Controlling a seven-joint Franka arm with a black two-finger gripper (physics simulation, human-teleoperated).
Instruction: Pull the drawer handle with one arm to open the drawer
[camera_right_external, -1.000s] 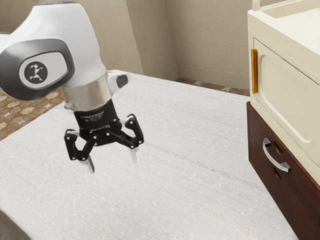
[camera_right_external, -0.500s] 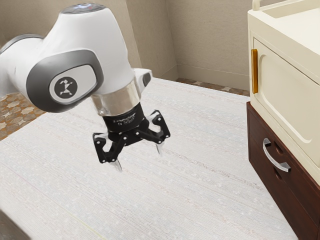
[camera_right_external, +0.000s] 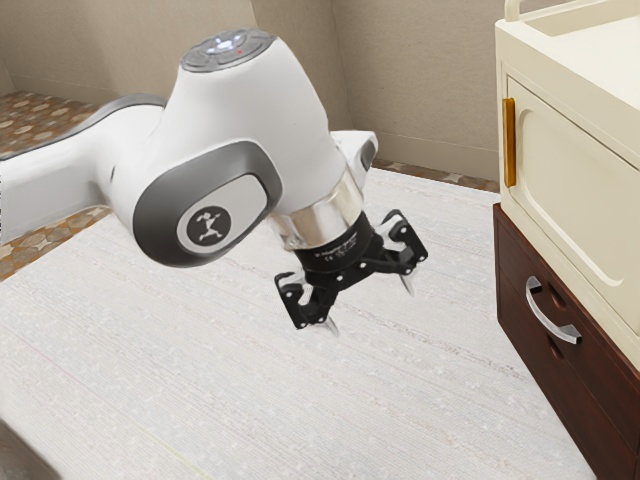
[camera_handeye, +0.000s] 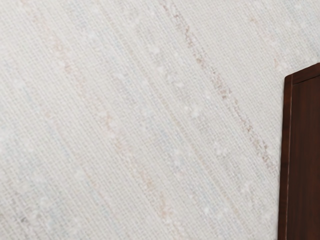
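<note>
My gripper (camera_right_external: 374, 318) hangs over the white table in the exterior view, its two fingers wide apart with nothing between them. A dark brown drawer cabinet (camera_right_external: 515, 270) stands at the exterior view's right, well away from the fingers. On the drawer front is a curved silver handle (camera_right_external: 545, 317), untouched. The drawer front looks flush with the cabinet. In the wrist view, part of the dark brown cabinet (camera_handeye: 303, 160) shows beside the table surface.
A cream cabinet (camera_right_external: 575, 190) with an orange-gold handle (camera_right_external: 509, 142) sits on top of the brown one. The pale, streaked tabletop (camera_right_external: 440, 400) lies beneath the hand. Beige walls (camera_right_external: 420, 80) rise behind.
My hand has moved toward the exterior view's right, closer to the cabinet, and has tilted somewhat. The fingers remain apart, and the drawer and its handle have not moved.
</note>
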